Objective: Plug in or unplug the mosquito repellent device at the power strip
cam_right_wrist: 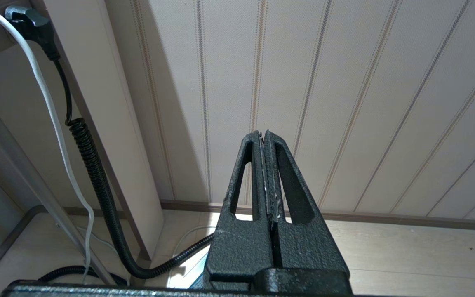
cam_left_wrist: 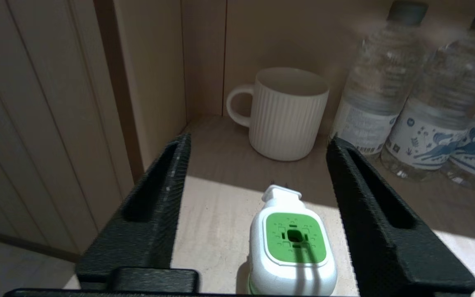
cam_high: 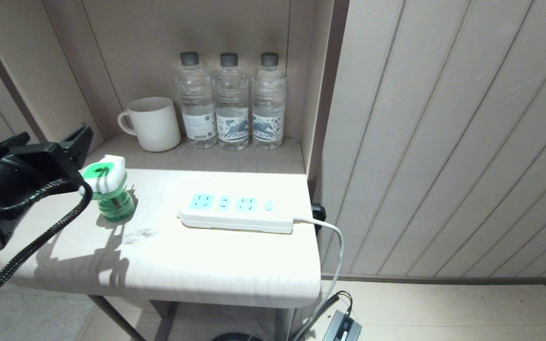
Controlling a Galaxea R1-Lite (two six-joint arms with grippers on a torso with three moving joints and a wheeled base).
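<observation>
One mosquito repellent device (cam_high: 108, 188) stands upright on the table (cam_high: 197, 265), unplugged, left of the power strip (cam_high: 235, 212); the left hand (cam_left_wrist: 258, 165) straddles it, fingers spread, untouching; right hand (cam_right_wrist: 265, 142) closed

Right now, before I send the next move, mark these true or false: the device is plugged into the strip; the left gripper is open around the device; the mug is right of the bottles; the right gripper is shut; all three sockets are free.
1. The device is plugged into the strip. False: it stands on the table, apart from the strip, on its left.
2. The left gripper is open, one finger on each side of the device. True; neither finger touches it.
3. The mug is right of the bottles. False: it is on their left.
4. The right gripper is shut. True; it holds nothing.
5. All three sockets are free. True.
</observation>
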